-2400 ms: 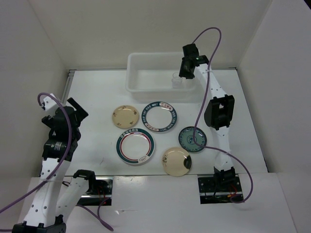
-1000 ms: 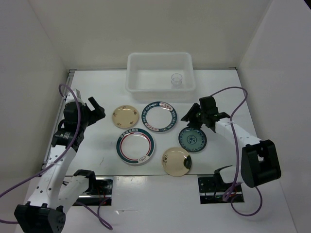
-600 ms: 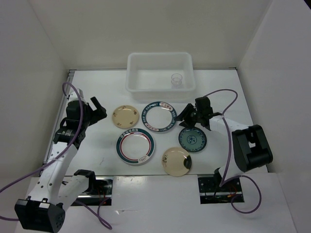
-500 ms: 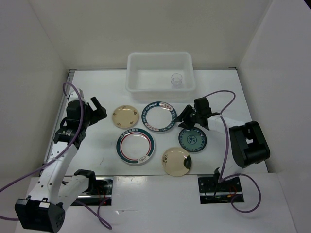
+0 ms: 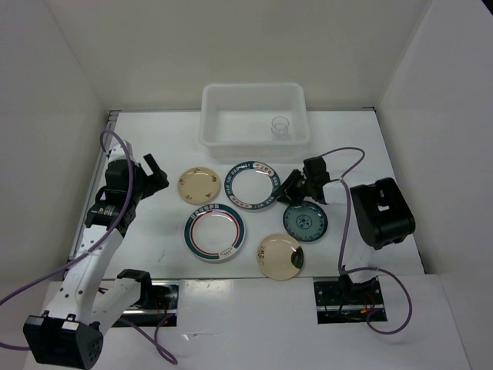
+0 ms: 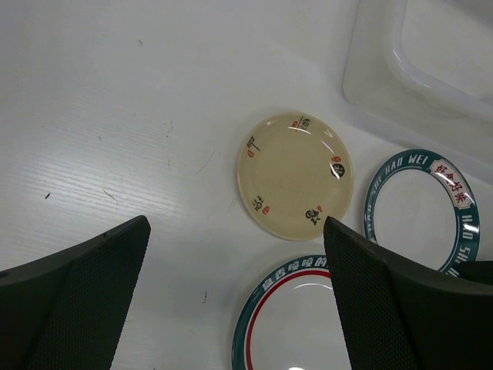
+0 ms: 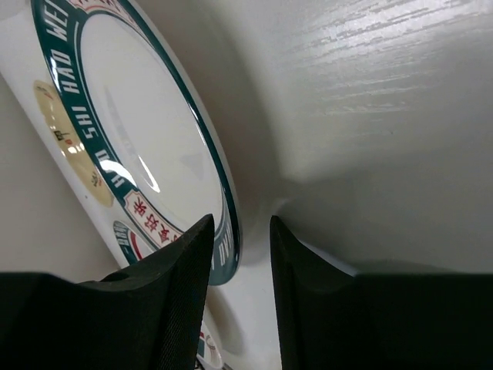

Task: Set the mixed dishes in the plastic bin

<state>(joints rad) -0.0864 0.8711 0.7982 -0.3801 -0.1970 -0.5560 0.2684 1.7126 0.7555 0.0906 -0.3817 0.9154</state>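
Green-rimmed plate (image 7: pixel 146 162): edge between slightly parted right fingers (image 7: pixel 173 304).

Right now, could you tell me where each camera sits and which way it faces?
Top external: high behind the robot, looking down at plastic bin and plates; left arm and right arm show.
Left wrist: above the table, facing down at a cream plate; its fingers frame it.
Right wrist: low, facing the green-rimmed plate's edge between its fingers.
Shared: all three show that plate.
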